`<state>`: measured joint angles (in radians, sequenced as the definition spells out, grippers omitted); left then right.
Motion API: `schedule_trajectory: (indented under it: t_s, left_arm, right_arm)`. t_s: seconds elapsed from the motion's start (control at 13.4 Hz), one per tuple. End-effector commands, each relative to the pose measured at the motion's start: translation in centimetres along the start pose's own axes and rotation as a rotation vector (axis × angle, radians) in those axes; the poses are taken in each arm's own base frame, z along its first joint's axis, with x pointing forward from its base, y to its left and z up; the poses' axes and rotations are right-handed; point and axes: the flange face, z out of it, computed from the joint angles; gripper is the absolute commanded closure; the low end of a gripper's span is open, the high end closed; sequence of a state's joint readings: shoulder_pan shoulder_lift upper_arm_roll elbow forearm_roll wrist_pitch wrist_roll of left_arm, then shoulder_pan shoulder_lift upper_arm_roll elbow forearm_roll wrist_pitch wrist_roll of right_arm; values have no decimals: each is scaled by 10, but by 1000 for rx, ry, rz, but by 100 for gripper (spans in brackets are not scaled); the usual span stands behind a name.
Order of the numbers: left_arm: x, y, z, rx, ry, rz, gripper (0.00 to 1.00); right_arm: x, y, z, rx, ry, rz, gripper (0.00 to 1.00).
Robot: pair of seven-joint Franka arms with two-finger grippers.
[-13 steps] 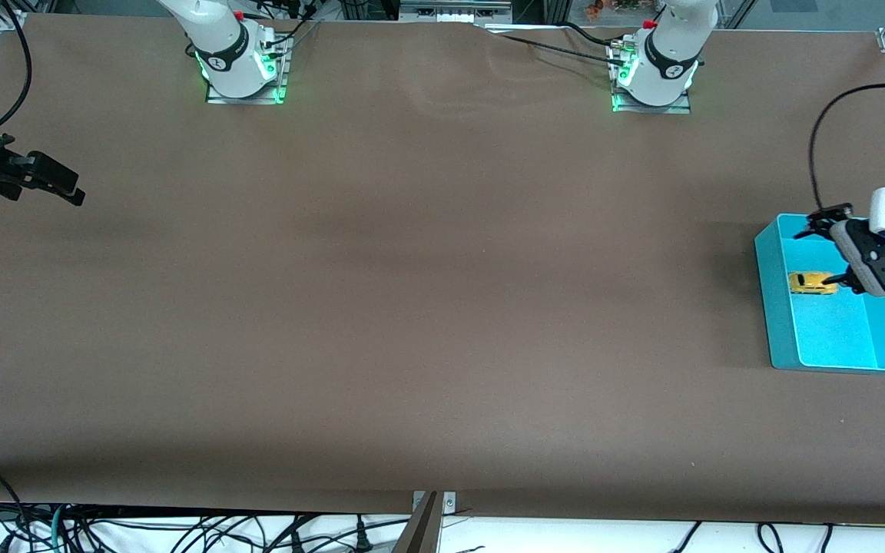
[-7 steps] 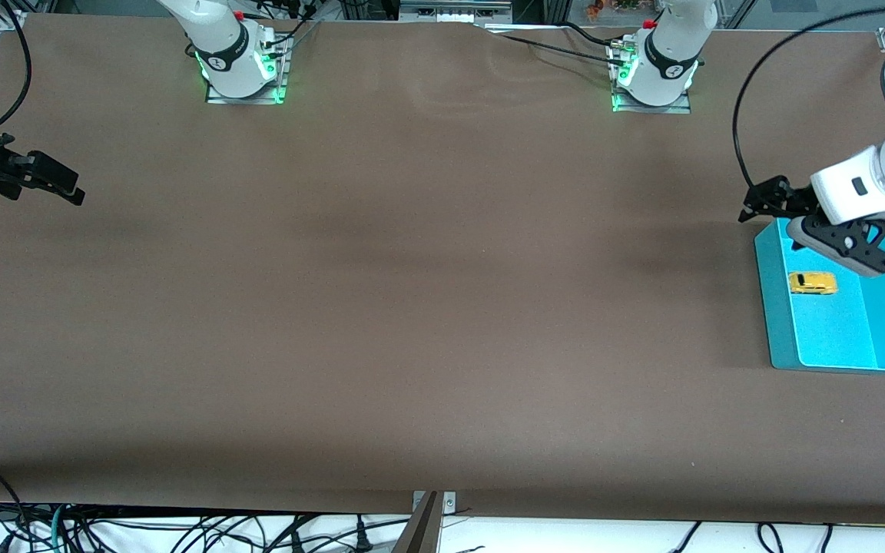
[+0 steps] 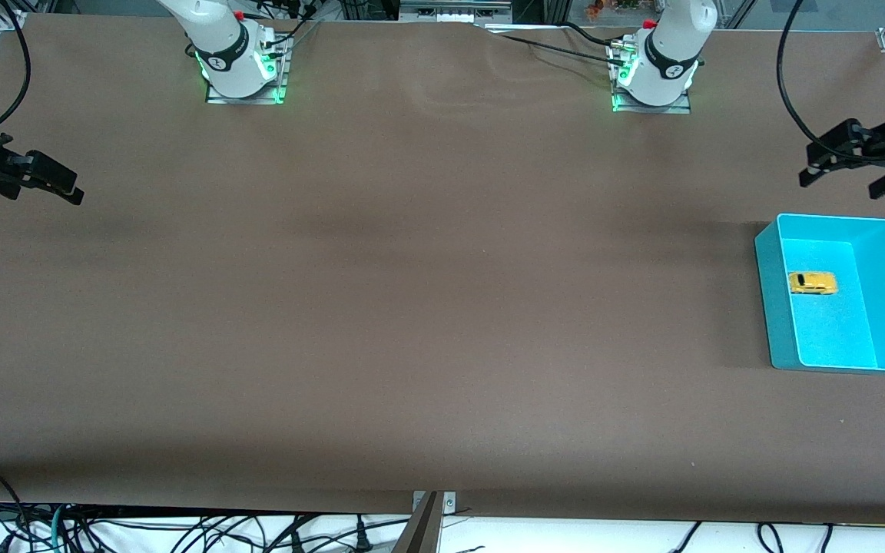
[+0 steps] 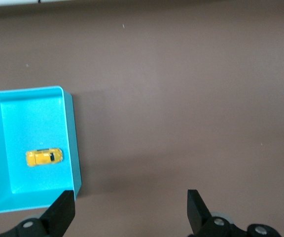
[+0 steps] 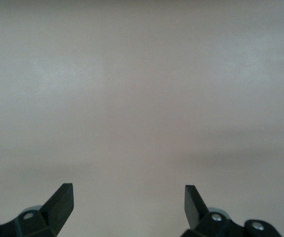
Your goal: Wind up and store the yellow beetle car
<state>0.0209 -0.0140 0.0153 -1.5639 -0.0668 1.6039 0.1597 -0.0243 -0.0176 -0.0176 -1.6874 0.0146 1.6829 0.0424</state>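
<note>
Finishing cleanly looks like the whole job now: judging by how things lie, the car is already stored, so the sensible move is to carry the left arm clear without dipping toward the bin and leave the contents undisturbed.

Spread under everything is the wide brown matte table [image 3: 412,307]. At the left arm's end of it sits the cyan rectangular plastic bin [image 3: 773,307], open-topped with smooth upright walls. Over bare table, farther from the front camera than the bin, hangs the left gripper [image 3: 846,170], black, its fingers spread wide apart with nothing between them; its wrist view looks down past both fingertips onto the bin and the table beside it. At the right arm's end the right gripper [image 3: 51,184] waits, also parted and empty.

Smallest is the yellow beetle car [image 3: 812,283]: a tiny yellow-orange toy with a rounded body and dark windows, lying on the bin floor close to the wall that faces the table's middle, touched by nothing. Its wheels are too small to make out.
</note>
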Motion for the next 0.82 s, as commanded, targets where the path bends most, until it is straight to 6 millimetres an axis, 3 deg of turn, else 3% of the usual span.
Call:
schedule_trajectory:
  t_s: [0.0, 0.15, 0.3, 0.37, 0.52, 0.75]
  left_arm:
    - [-6, -10, 22, -77, -78, -54, 0]
    - [-10, -15, 29, -115, -99, -74, 0]
    - [-13, 0, 28, -72, -152, -37, 0]
    - [-12, 18, 27, -21, -163, 1, 0]
    - [-11, 15, 22, -11, -155, -72, 0]
    - [-16, 28, 21, 3, -197, -130, 0]
  right_arm:
    - [-4, 2, -7, 8, -1, 18, 0]
    - [-3, 2, -6, 4, -2, 3, 0]
    - [-3, 1, -6, 2, -2, 0, 0]
    - [-3, 2, -5, 5, -4, 2, 0]
    - [-3, 1, -4, 7, -6, -1, 0]
    - [-3, 1, -4, 8, -7, 2, 0]
